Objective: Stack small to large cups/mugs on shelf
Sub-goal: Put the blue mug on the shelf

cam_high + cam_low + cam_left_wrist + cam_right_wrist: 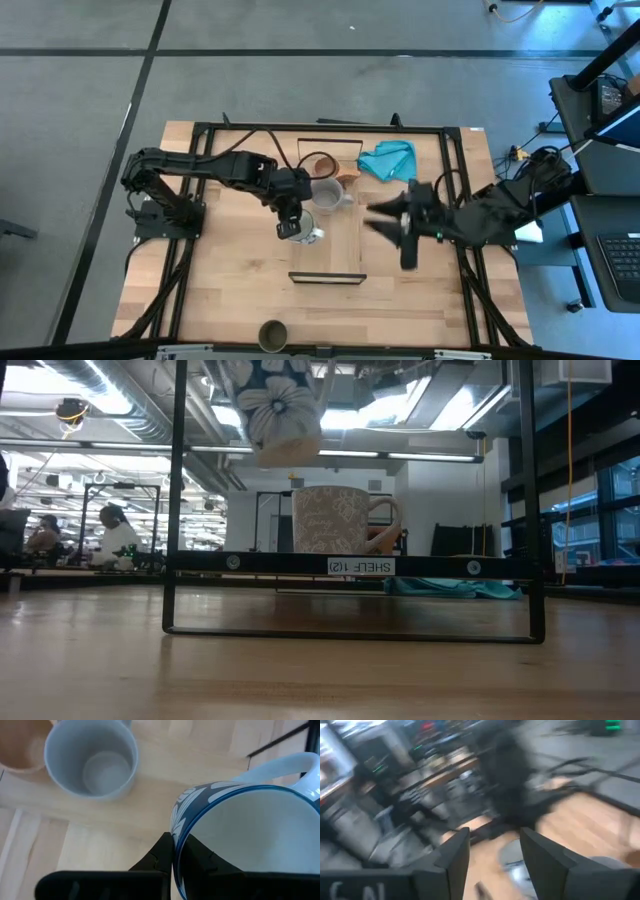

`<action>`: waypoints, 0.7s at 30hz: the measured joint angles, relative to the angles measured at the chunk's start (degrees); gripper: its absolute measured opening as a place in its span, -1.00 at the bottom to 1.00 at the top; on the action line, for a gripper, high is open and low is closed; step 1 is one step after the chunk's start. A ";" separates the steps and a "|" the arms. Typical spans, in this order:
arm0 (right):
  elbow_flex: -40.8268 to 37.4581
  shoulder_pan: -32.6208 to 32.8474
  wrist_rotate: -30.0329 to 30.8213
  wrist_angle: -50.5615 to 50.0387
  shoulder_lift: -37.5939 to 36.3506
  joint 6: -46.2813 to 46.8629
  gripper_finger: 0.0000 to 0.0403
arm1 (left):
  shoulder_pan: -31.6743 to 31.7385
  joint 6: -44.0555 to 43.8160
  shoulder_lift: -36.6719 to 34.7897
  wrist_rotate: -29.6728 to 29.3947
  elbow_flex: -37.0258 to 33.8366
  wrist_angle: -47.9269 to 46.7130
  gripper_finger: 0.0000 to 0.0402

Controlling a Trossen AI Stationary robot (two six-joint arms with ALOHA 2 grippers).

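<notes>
Shelf (340,255) mid-frame has the grey mug (327,195) and tan cup (322,164) on it. Left gripper (289,226) pinches the blue floral mug (250,840) by its rim, right gripper (385,222) is part open and empty, and the olive cup (272,335) at bottom is still waiting.

High cam: overhead, straight down, whole table (240,290) plus both arms and floor around. Low cam: at tabletop height, level across the wood, facing the room behind; shelf (350,565) fills mid-frame, close. Left wrist cam: very close, looking down past own fingers (160,857) onto blue-patterned mug (250,845) and grey mug (91,760). We see the grey mug (327,195) in high view too. Right wrist cam: blurred, faces over table toward room.
</notes>
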 joint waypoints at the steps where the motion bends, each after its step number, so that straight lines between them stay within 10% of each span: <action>1: -0.41 0.26 -0.63 0.70 0.00 -1.21 -0.12 | 0.05 -0.36 -0.02 0.00 0.00 0.57 -0.93; 12: -12.17 0.64 -1.43 -3.25 -10.33 0.37 -0.12 | 2.06 -4.64 1.21 -0.24 0.02 2.36 -0.93; 21: -32.08 1.51 -2.22 12.94 -26.50 -3.72 -0.12 | 4.57 -7.40 6.58 4.84 0.04 4.15 -0.93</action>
